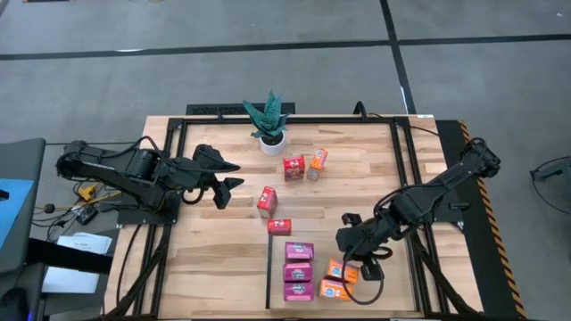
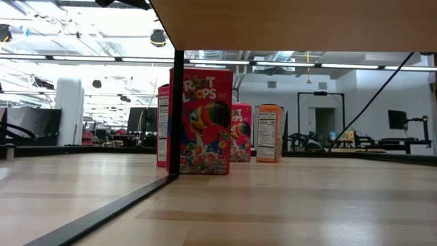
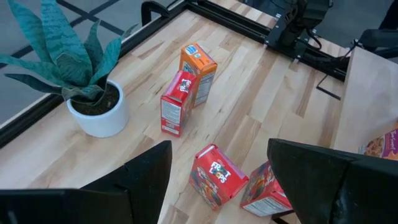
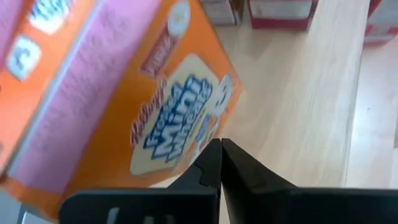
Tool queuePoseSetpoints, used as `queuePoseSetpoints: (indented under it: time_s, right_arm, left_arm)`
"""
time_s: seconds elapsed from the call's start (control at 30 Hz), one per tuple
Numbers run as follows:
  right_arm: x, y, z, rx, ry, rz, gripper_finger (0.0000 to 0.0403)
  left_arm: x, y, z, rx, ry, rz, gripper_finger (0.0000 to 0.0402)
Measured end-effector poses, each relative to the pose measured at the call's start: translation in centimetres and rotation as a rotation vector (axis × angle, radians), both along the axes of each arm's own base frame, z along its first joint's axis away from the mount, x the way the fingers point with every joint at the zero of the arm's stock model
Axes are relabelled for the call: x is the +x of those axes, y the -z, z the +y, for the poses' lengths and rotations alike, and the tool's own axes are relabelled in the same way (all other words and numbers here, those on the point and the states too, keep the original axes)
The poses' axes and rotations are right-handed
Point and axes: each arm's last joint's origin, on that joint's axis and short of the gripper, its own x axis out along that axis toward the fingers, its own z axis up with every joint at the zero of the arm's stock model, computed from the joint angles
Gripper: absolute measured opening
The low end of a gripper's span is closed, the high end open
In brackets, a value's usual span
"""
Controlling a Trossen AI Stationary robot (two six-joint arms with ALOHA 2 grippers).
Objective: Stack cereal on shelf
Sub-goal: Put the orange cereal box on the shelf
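Five cereal boxes sat on the shelf [image 1: 348, 267], the light panel at the counter's [image 1: 205, 259] five o'clock corner: three purple boxes [image 1: 298, 268] in a column and two orange boxes [image 1: 337, 280] just beside them at their three o'clock. Four were left out on the bare counter. One red box [image 1: 279, 226] lay just at the shelf's twelve o'clock edge, a second red box [image 1: 267, 201] stood a little beyond it toward eleven o'clock, and a third red box [image 1: 293, 167] and the last orange box [image 1: 318, 159] stood close together farther off at twelve o'clock, near the potted plant [image 1: 269, 120]. So the job looked a bit over half done (judging only by where the boxes lay), with the reds and one orange yet to go on.

The right claw [image 1: 368, 264] hung over the orange pair with its fingers pressed together and nothing between them; the right wrist view showed an orange box front just beyond the tips, not gripped.

The left claw [image 1: 227, 183] hovered at the counter's nine o'clock side with its fingers spread wide and empty, facing the loose red boxes.

No bin or tray appeared; the shelf was the only thing holding boxes.
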Motion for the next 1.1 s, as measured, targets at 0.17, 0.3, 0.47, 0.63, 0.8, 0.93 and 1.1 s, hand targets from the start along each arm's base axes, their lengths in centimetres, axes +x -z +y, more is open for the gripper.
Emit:
queuePoseSetpoints:
  time_s: [0.17, 0.3, 0.47, 0.63, 0.8, 0.93, 1.1]
  right_arm:
    - [0.7, -0.5, 0.1, 0.009, -0.050, -0.107, 0.0016]
    - [1.2, -0.8, -0.1, 0.019, -0.049, -0.148, 0.0012]
    - [1.4, -0.8, -0.5, 0.009, -0.047, -0.154, 0.0029]
    - [1.4, -0.8, -0.5, 0.009, -0.047, -0.153, 0.0024]
    - [1.4, -0.8, -0.5, 0.012, -0.048, -0.158, 0.0013]
    - [1.4, -1.2, -0.5, 0.017, -0.049, -0.162, 0.0024]
    - [1.1, -1.7, -0.6, 0.020, -0.004, -0.107, 0.0032]
  left_arm:
    - [0.0, 0.0, 0.0, 0.000, 0.000, 0.000, 0.0255]
    - [0.0, 0.0, 0.0, 0.000, 0.000, 0.000, 0.0255]
    - [0.0, 0.0, 0.0, 0.000, 0.000, 0.000, 0.0255]
    - [0.0, 0.0, 0.0, 0.001, 0.000, 0.002, 0.0255]
    - [0.0, 0.0, 0.1, 0.018, -0.013, 0.003, 0.0255]
    - [0.0, 0.0, 0.1, 0.020, -0.015, 0.003, 0.0255]
    - [0.0, 0.0, 0.1, 0.020, -0.015, 0.003, 0.0255]
